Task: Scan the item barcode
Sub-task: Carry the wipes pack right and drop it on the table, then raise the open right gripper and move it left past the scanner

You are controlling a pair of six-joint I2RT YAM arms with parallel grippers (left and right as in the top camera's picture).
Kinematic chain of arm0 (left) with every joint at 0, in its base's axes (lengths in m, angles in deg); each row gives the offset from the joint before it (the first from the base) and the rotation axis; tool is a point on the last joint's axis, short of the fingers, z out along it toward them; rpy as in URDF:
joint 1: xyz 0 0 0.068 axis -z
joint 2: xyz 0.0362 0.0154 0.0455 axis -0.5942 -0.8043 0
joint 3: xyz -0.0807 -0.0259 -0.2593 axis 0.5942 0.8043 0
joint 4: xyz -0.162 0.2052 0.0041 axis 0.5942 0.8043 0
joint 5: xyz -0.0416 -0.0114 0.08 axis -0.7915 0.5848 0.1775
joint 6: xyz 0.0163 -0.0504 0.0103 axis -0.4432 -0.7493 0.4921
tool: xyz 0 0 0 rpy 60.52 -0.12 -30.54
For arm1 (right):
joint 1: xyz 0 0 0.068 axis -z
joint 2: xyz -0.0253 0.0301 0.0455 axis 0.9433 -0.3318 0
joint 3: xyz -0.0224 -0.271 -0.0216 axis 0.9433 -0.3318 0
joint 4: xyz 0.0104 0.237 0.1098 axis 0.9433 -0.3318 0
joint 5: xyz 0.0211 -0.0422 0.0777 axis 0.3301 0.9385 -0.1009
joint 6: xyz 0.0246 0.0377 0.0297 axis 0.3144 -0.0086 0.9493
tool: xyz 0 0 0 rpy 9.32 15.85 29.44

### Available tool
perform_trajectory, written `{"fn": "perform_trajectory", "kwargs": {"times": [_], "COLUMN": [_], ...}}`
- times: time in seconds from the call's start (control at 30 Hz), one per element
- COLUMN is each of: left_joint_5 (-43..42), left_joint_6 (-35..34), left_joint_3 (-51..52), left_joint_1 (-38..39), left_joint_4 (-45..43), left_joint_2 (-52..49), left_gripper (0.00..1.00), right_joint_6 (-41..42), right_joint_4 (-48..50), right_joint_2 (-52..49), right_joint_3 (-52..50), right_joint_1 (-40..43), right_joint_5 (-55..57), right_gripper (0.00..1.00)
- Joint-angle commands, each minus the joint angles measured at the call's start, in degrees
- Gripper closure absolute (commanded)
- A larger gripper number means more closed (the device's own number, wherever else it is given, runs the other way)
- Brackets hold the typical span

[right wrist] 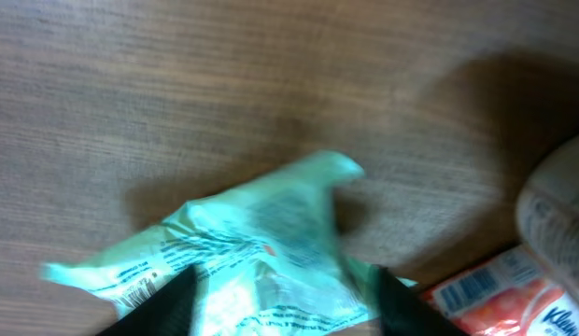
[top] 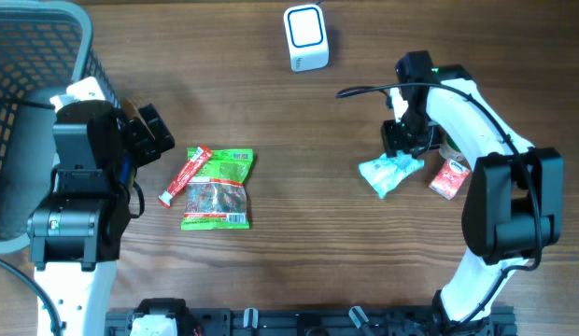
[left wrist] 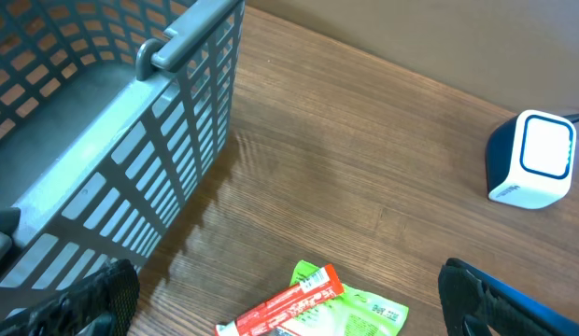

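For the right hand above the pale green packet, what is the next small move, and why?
Probably close the right hand on the pale green packet. Its fingers stand apart on either side of the packet, which lies on the table, and the white scanner is well away, so a grip must come before any carry.

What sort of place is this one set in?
Likely a mock shop checkout on a wooden tabletop: a small white barcode scanner, a grey mesh shopping basket, and packaged snacks lying loose.

Four packets (top: pixel 216 189), one white scanner (top: pixel 305 37), one basket (top: pixel 28 56)
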Motion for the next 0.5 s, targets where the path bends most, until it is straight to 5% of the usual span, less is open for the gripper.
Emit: {"fn": "perform_trajectory", "kwargs": {"times": [0.0, 0.13, 0.3, 0.47], "left_joint_5": [0.5, 0.5, 0.5, 0.5], "left_joint_6": [0.3, 0.3, 0.3, 0.3], "left_joint_3": [-0.8, -0.8, -0.8, -0.8], "left_joint_1": [-0.3, -0.3, -0.3, -0.3], "left_joint_4": [-0.2, -0.2, -0.2, -0.2], "left_joint_2": [0.0, 0.0, 0.0, 0.0], "left_gripper": [0.00, 0.00, 0.00, 0.00], "right_joint_6": [0.3, 3.8, 4.3, 13.1], "right_joint_4": [-0.5, -5.0, -8.1, -4.3], "right_joint_2": [0.5, 0.6, 0.5, 0.5], "right_joint_3": [4.4, 9.9, 10.4, 4.7], "right_joint_1": [0.0, 0.0, -0.2, -2.4], "right_joint_5": [2.3, -1.7, -20.6, -21.8], "right_gripper": [0.16, 0.25, 0.93, 0.96]}}
